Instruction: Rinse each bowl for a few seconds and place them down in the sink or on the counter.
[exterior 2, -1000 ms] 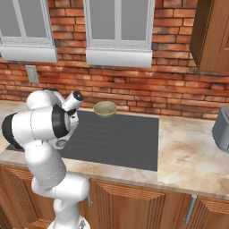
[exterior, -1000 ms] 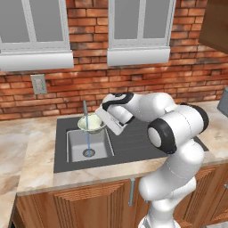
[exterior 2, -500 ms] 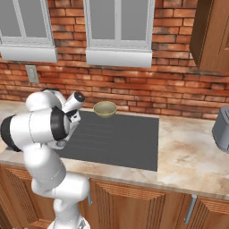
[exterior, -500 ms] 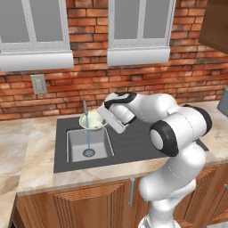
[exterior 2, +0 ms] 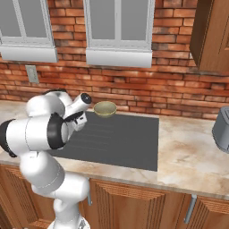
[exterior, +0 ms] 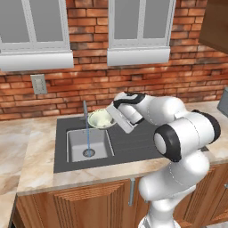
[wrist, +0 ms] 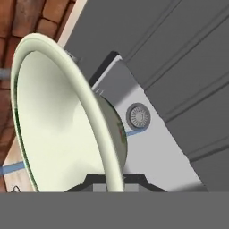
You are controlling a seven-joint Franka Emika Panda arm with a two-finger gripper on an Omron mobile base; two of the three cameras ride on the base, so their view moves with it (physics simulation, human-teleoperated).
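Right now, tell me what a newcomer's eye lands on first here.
The pale cream-green bowl, pinched by its rim in the pincer, hangs tilted over the sink beside a thin blue stream of water running into the drain. An olive-tan bowl sits at the drainboard's back edge.

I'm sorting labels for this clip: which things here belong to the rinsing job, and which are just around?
Job: pale bowl held in the pincer; olive bowl; sink; faucet; water stream; counter.

Just around: toaster; wall outlet; windows.
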